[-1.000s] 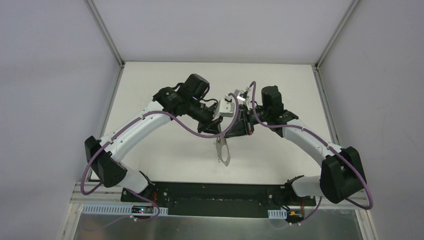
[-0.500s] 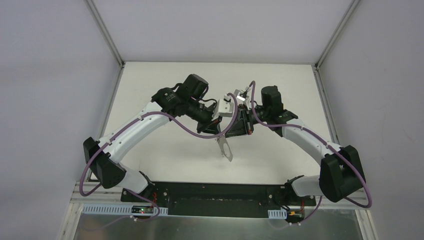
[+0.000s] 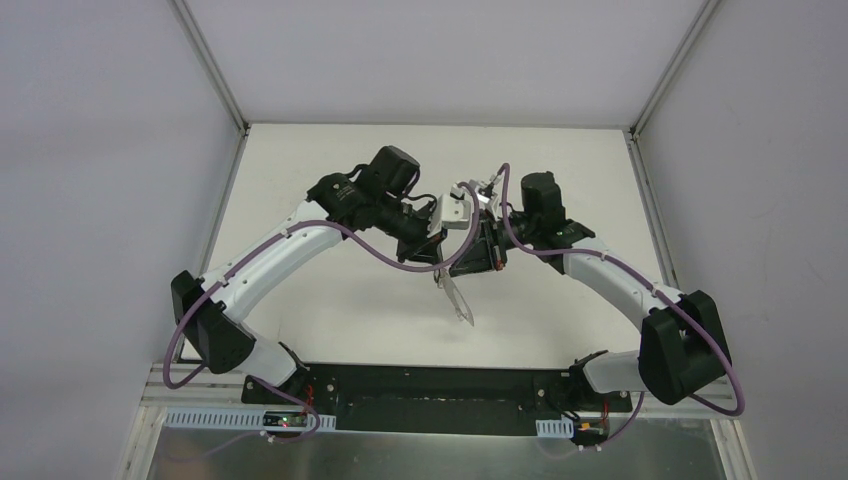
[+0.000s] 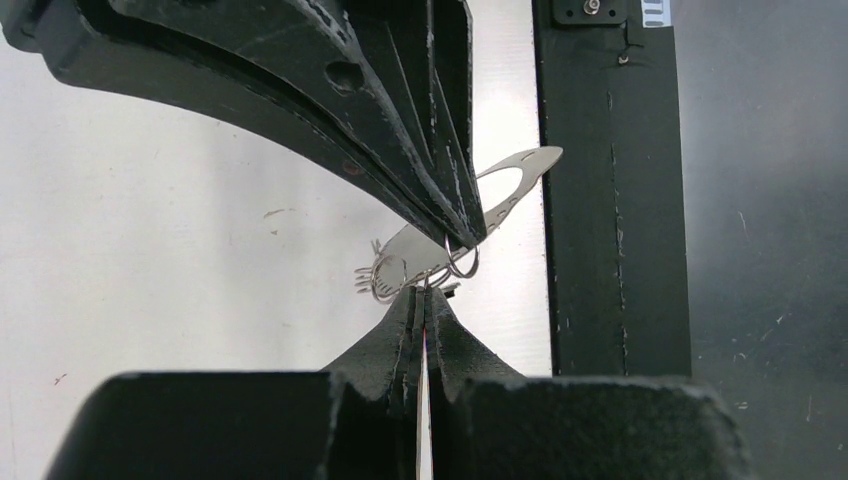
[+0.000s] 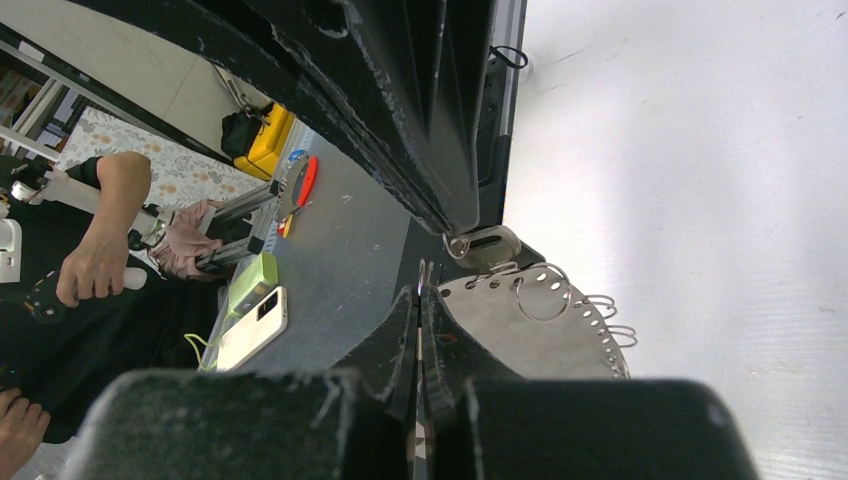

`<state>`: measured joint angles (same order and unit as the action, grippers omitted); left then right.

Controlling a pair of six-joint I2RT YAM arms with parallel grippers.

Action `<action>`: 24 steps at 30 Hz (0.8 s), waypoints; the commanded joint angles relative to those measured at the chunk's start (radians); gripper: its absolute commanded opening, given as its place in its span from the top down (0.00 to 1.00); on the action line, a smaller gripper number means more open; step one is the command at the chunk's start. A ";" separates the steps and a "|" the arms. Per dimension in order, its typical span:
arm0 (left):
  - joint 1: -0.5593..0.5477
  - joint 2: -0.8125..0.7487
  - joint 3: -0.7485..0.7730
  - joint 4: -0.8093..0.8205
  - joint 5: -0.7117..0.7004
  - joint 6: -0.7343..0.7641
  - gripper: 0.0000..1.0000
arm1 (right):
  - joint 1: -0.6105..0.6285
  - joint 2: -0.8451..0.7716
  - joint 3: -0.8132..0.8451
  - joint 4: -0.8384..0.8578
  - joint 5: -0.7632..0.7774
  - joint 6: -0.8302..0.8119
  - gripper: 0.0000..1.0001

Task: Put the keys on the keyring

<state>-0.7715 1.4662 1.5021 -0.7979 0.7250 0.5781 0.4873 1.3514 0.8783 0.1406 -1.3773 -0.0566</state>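
Note:
The keyring (image 3: 457, 298) hangs in the air between both grippers, above the white table. It is a flat silvery oval piece with holes along its rim and small wire rings strung through them (image 5: 530, 340); it also shows in the left wrist view (image 4: 425, 252). My left gripper (image 3: 439, 266) is shut, and its tips (image 4: 425, 292) pinch the keyring's edge. My right gripper (image 3: 452, 272) is shut on a thin wire ring of the keyring (image 5: 420, 290). The two grippers meet tip to tip. I cannot make out the black-headed key.
The black base plate (image 3: 430, 385) runs along the near table edge. Grey enclosure walls stand left, right and behind. Beyond the table a person and a phone (image 5: 250, 325) show.
The keyring's free lower end has swung to the right and turned from face-on to nearly edge-on. Both grippers stay shut and joined; the left arm shifted slightly.

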 commanded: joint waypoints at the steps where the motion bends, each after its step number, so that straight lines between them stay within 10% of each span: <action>1: -0.001 0.023 0.053 0.006 0.052 -0.022 1.00 | 0.009 -0.002 0.022 0.021 -0.043 -0.020 1.00; 24: -0.001 0.006 0.028 -0.034 0.087 0.027 1.00 | 0.002 0.012 0.032 0.017 -0.005 -0.017 1.00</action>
<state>-0.7715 1.4921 1.5162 -0.8165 0.7597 0.5850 0.4896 1.3609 0.8783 0.1368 -1.3655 -0.0566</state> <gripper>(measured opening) 0.007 0.007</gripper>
